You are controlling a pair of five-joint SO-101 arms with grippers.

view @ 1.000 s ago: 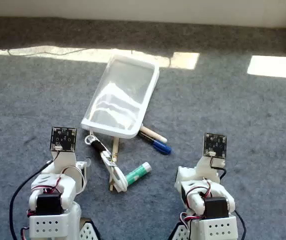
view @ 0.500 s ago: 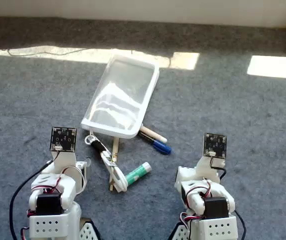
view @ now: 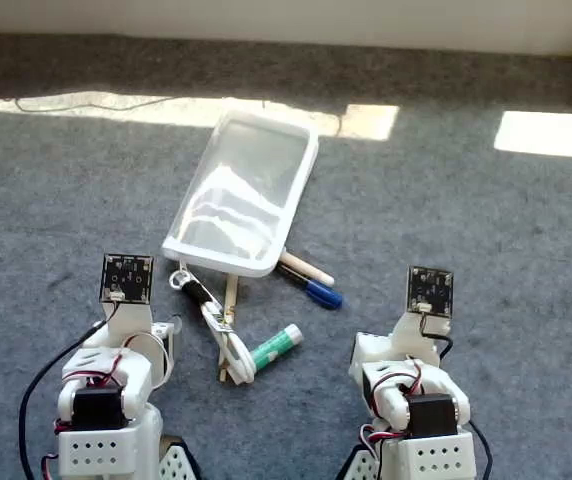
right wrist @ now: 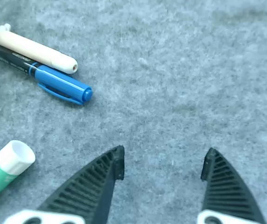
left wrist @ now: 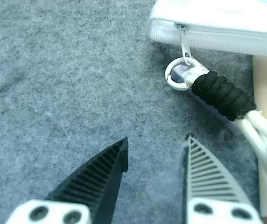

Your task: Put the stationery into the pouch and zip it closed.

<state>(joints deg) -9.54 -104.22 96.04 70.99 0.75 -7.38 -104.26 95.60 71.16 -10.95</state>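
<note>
Nothing is packed yet. The left claw [left wrist: 157, 137] is part open and the right claw [right wrist: 166, 148] wide open, holding nothing. Pens [view: 309, 289] and glue [view: 274, 346] lie by the near end of the pouch [view: 246, 190]. Next job, I think: grab a pen.

carpet [view: 486, 230] right: open | pouch [view: 248, 190] mouth: blue pen [view: 311, 290], cord [view: 198, 293] crowd

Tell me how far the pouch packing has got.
Done: nothing yet. The blue pen, cream marker and glue stick all lie on the carpet outside the pouch. In hand: nothing; the left gripper and right gripper hang open and empty above the carpet. Left: every item goes into the pouch, then the zip gets pulled shut.
</note>
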